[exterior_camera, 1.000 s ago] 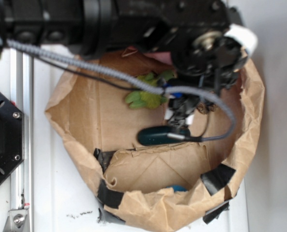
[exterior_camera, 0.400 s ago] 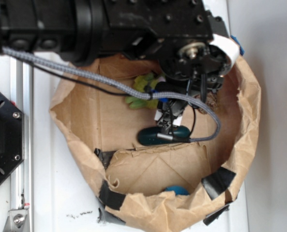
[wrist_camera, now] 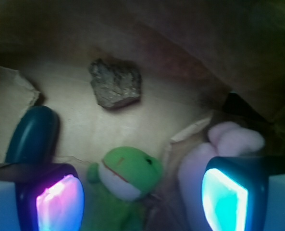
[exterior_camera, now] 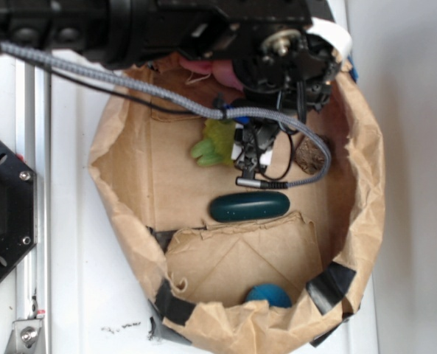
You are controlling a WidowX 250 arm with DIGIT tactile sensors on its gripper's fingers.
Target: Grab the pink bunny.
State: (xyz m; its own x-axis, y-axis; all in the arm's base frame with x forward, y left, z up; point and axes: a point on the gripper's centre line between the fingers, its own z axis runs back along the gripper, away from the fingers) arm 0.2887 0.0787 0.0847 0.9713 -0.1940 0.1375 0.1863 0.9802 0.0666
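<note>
Hand is hanging open over the green frog, not the pink bunny, which is lying just right, half behind the right pad; shift right before closing.

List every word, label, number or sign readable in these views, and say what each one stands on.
None can be read.
The small dark marks on the white table surface below the brown paper bag are too tiny and blurred to read.
The soft pale-pink plush bunny, fuzzy green plush frog, dark teal oval object, grey rock and gripper carry no visible text.
</note>
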